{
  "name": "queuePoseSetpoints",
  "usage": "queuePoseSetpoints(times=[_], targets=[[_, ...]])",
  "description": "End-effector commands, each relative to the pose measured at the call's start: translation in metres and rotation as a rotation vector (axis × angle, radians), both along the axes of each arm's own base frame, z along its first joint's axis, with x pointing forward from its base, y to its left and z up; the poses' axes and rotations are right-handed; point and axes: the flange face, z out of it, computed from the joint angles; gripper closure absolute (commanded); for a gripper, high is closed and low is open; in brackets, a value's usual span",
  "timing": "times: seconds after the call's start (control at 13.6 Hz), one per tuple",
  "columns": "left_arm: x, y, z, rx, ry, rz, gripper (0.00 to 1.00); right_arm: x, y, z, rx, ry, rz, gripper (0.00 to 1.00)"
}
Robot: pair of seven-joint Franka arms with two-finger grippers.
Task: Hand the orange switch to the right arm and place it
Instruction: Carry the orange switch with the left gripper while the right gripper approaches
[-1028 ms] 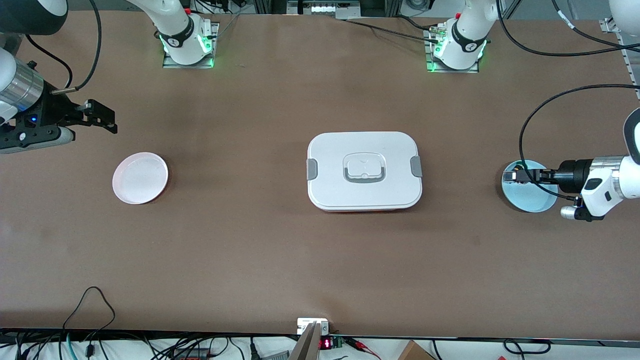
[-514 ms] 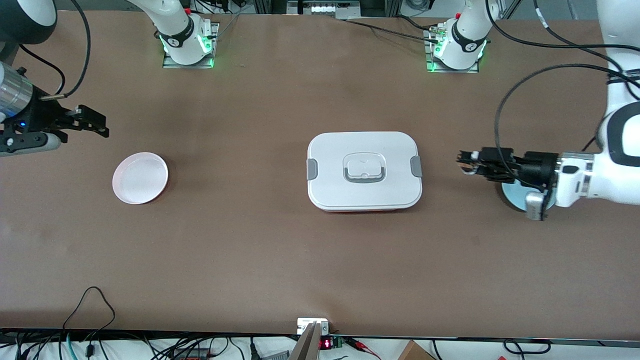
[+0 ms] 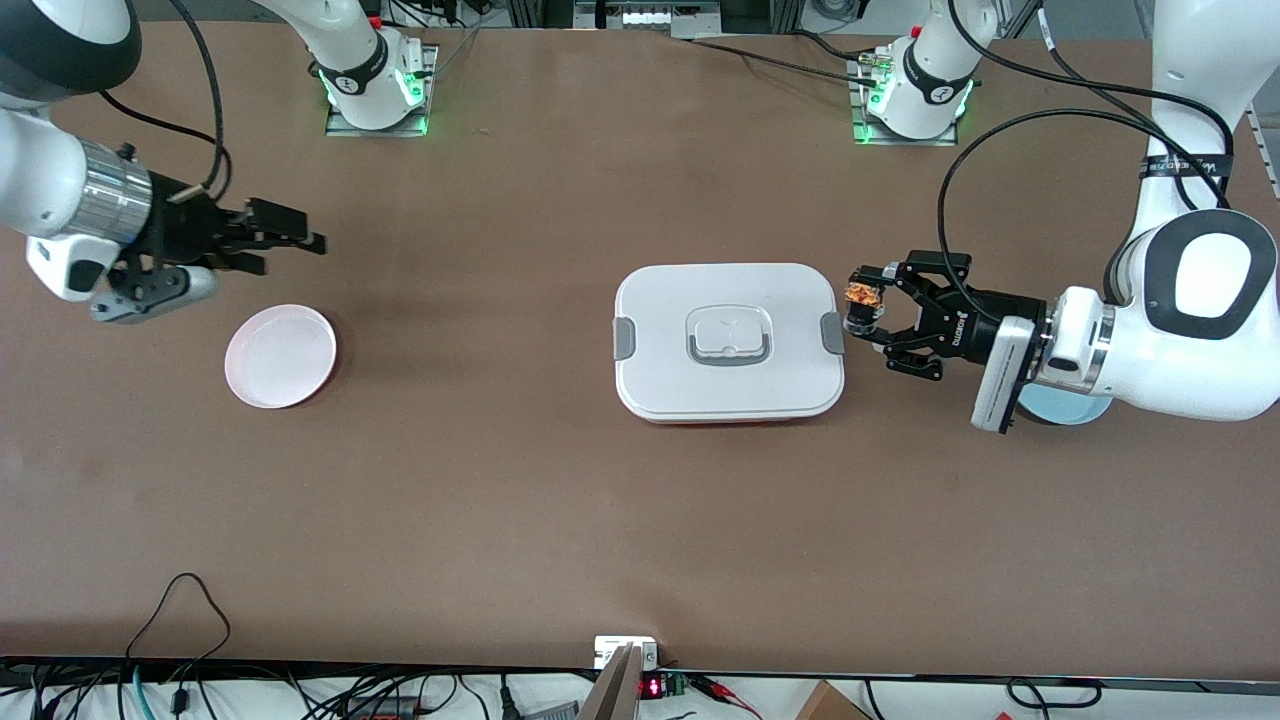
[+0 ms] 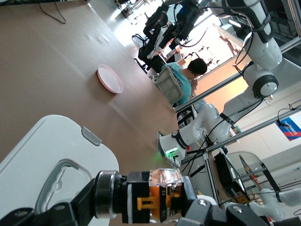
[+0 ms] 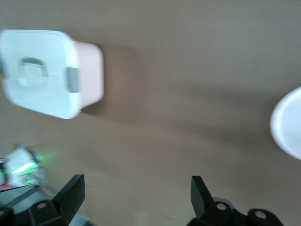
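My left gripper is shut on the orange switch and holds it in the air beside the white lidded box's end toward the left arm's end of the table. In the left wrist view the switch lies sideways between the fingers, with its black body, silver ring and orange part in sight. My right gripper is open and empty, in the air near the pink plate. Its open fingers show over bare table in the right wrist view.
The white lidded box also shows in both wrist views. A light blue plate lies mostly hidden under the left arm's wrist. The pink plate appears in the wrist views too. Cables run along the table's front edge.
My left gripper has lifted from the blue plate and moved toward the white box with the orange switch in it. My right gripper has swung toward the middle of the table.
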Motion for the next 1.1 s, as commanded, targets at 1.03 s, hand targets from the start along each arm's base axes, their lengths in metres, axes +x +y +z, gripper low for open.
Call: queuePoseSetpoints(times=[1.03], targets=[[-0.053,-0.181,-0.077,-0.348,-0.400,0.262,0.74,0.021,0.244,-0.108,0.868,0.197,-0.420,0.00]])
